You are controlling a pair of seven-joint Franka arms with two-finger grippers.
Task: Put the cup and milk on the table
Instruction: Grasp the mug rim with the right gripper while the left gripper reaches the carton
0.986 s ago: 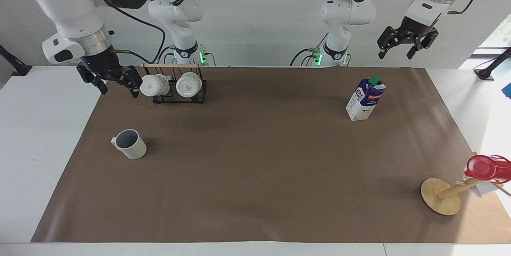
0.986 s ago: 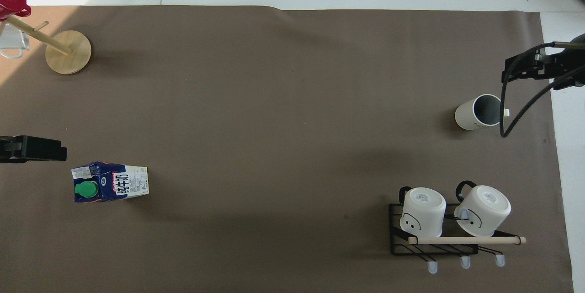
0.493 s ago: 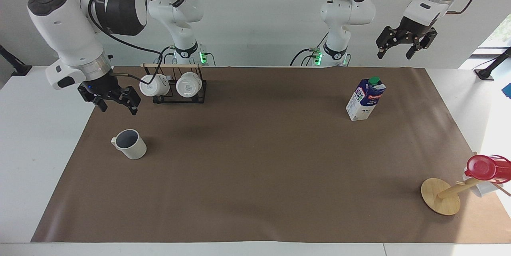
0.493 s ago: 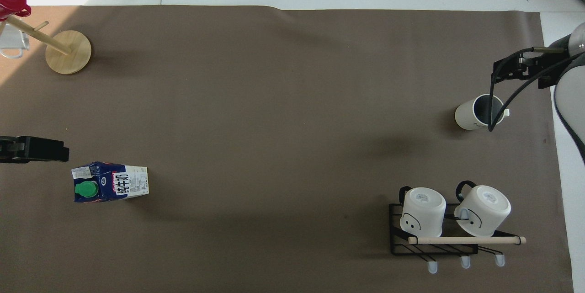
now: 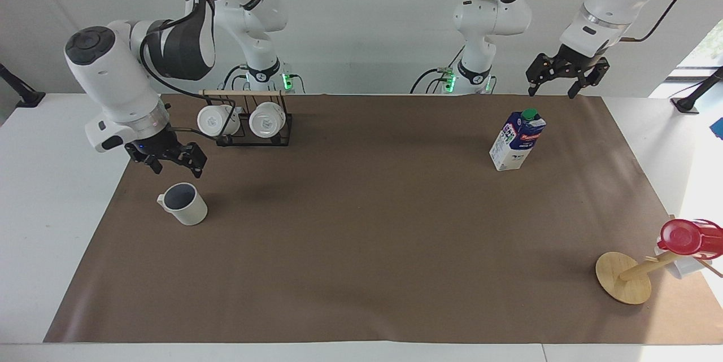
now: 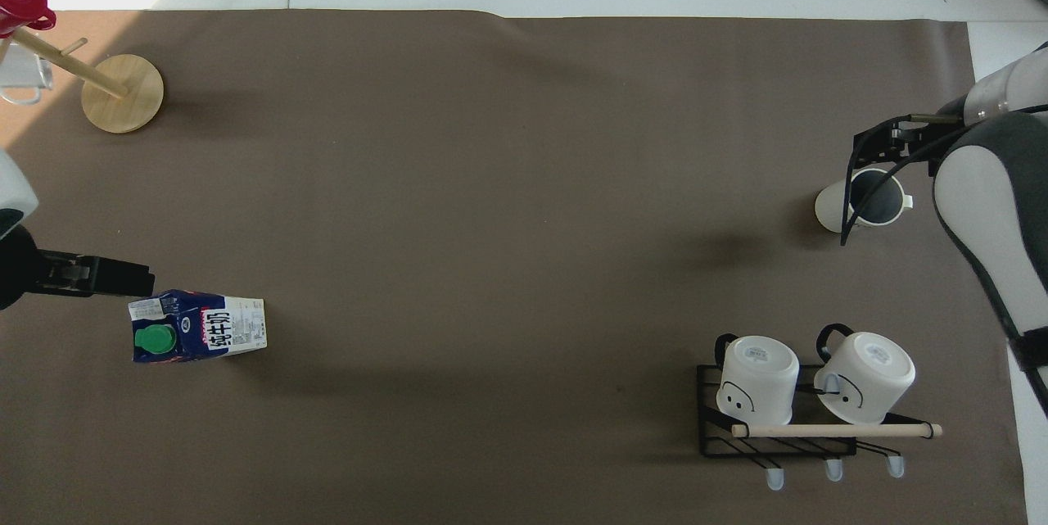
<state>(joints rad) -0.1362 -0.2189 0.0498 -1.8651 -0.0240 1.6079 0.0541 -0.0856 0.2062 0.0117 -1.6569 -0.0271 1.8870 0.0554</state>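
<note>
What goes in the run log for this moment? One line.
right gripper: open, above cup | left gripper: open, raised near milk | both items upright on table

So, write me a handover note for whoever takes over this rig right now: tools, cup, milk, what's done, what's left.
Right tool: open, empty, in the air just above the cup.
Left tool: open, empty, raised near the milk, not touching it.
Cup: upright on the brown sheet at the right arm's end of the table.
Milk: upright on the sheet at the left arm's end.
Done: neither is gripped yet.
Left: probably grasp each and set it at its spot.
</note>
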